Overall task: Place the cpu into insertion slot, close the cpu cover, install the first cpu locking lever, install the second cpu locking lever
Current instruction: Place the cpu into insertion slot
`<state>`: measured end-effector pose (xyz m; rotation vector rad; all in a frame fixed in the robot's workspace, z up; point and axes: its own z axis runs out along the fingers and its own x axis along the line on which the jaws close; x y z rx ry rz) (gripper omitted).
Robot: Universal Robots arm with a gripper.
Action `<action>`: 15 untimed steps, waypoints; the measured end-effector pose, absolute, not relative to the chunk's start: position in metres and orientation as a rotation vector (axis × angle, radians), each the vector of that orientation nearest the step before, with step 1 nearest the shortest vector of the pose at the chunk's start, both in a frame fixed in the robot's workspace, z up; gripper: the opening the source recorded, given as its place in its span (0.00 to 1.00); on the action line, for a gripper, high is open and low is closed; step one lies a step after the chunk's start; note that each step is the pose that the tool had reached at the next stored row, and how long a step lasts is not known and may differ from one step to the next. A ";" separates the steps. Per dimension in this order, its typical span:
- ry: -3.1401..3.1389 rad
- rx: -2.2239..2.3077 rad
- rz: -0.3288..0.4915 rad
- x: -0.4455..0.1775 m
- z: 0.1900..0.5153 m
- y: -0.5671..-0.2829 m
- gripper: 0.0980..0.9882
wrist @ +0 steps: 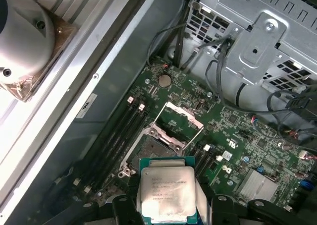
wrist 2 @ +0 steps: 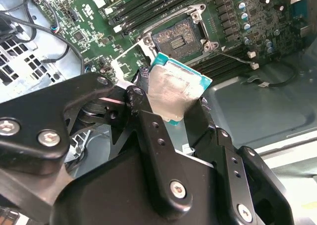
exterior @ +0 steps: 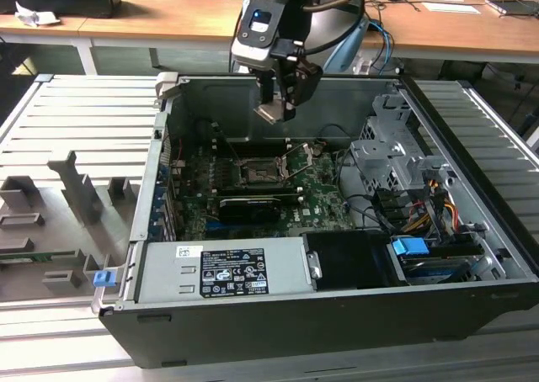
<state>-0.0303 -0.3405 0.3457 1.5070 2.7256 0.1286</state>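
Ribbed grey bench [exterior: 67, 121], open computer case [exterior: 337, 315] on it. Exterior view: pincer [exterior: 282, 106] clamped on the cpu [exterior: 271, 113], up above the motherboard [exterior: 320, 197]; insertion slot [exterior: 257, 173] below the pincer, well apart. Second wrist view: cpu [wrist 2: 173, 93] gripped by its edges, insertion slot [wrist 2: 178, 36] beyond its free edge. First wrist view: cpu [wrist: 166, 190] near the insertion slot [wrist: 151, 148], cpu cover [wrist: 182, 117] tipped open past it.

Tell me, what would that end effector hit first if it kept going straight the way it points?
Probably the open insertion slot, met by the cpu the end effector holds; the gap looks free, depth unclear.
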 end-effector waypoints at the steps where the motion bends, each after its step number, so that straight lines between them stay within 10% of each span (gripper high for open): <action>1: 2.718 1.519 0.128 -0.030 0.346 -0.341 0.48; 15: 2.585 1.725 0.125 -0.030 0.344 -0.341 0.48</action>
